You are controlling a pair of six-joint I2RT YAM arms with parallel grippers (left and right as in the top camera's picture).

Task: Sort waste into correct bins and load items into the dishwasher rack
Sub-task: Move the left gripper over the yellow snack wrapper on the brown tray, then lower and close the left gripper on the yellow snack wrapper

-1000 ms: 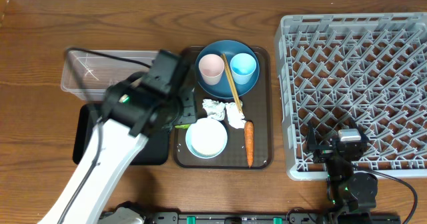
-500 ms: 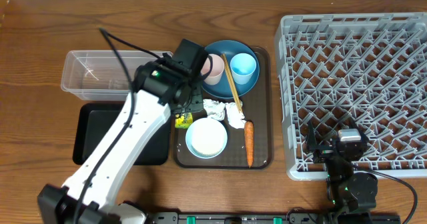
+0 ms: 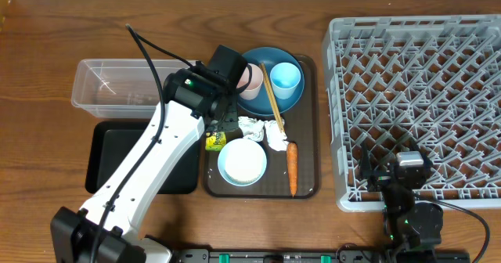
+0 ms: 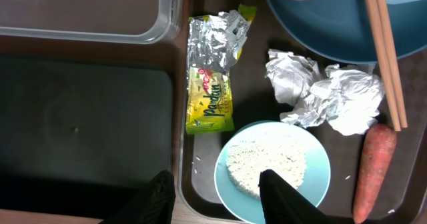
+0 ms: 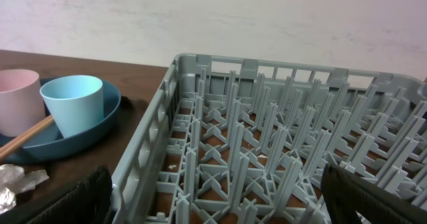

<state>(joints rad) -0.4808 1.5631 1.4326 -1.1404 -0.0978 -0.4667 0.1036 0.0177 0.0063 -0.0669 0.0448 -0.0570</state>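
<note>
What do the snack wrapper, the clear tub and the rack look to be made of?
The snack wrapper looks like metallised foil film: shiny silver inside, sharp crinkles, printed green-yellow face. The clear tub seems to be glossy transparent plastic, see-through with glints. The rack looks like matte grey moulded plastic, one even colour throughout.

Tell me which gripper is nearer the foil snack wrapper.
Left. The left gripper hovers close above the wrapper; the right gripper sits far off at the rack's front edge.
</note>
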